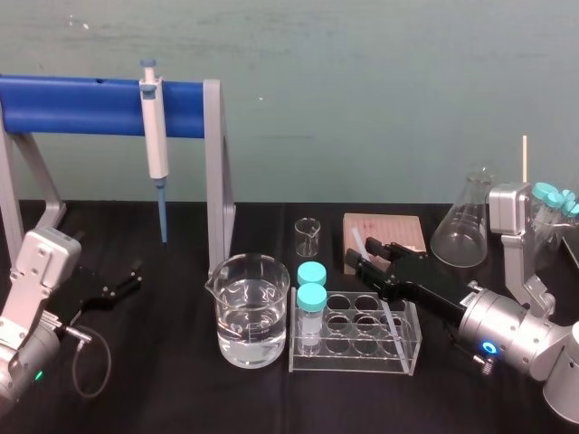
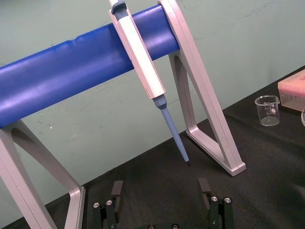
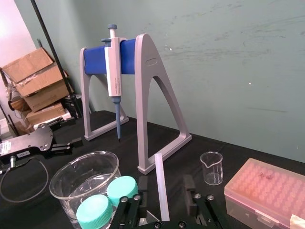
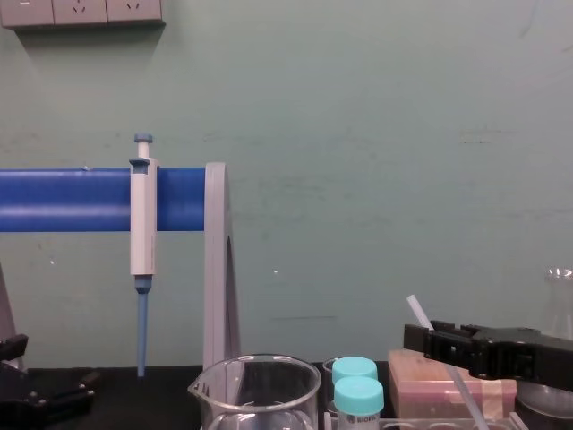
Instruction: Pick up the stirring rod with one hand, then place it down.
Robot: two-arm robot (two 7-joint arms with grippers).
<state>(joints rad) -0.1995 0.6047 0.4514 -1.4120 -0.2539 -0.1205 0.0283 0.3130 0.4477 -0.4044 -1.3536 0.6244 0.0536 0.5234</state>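
The stirring rod [image 1: 391,318] is a thin whitish translucent stick. It leans in the clear tube rack [image 1: 353,363], with its top end pointing toward the back left [image 4: 415,308]. My right gripper [image 1: 365,257] reaches in from the right and straddles the rod's upper part. In the right wrist view the rod [image 3: 162,191] runs up between the two black fingers [image 3: 188,187] with a gap on each side. My left gripper [image 1: 122,282] rests at the table's left and is open, with nothing between its fingers [image 2: 116,190].
A large beaker of water [image 1: 251,312] stands left of the rack, which holds two teal-capped vials [image 1: 311,298]. Behind are a small beaker [image 1: 308,237], a pink tip box [image 1: 384,231] and a conical flask [image 1: 466,221]. A blue-and-white pipette [image 1: 156,145] hangs on the blue-barred stand [image 1: 213,172].
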